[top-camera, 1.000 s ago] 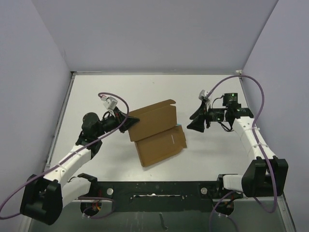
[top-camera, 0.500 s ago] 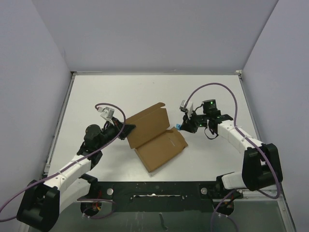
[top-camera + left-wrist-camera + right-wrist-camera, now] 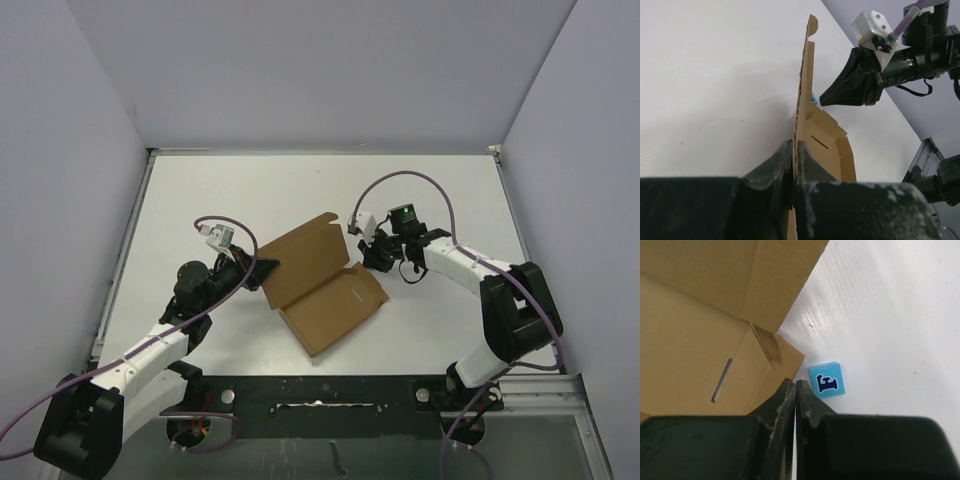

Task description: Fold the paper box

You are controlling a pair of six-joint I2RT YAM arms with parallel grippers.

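White table (image 3: 200, 200): right gripper (image 3: 795, 385) swung in, clenched empty, at paper box (image 3: 335, 308); left gripper (image 3: 794, 150) clamps it; we expect push-fold.

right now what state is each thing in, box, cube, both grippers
paper box: half folded, one panel raised, the other flat on the table
blue cube: loose on the table beside the box corner, printed face up
left gripper: shut on the raised panel's edge
right gripper: shut, empty, tips near the cube
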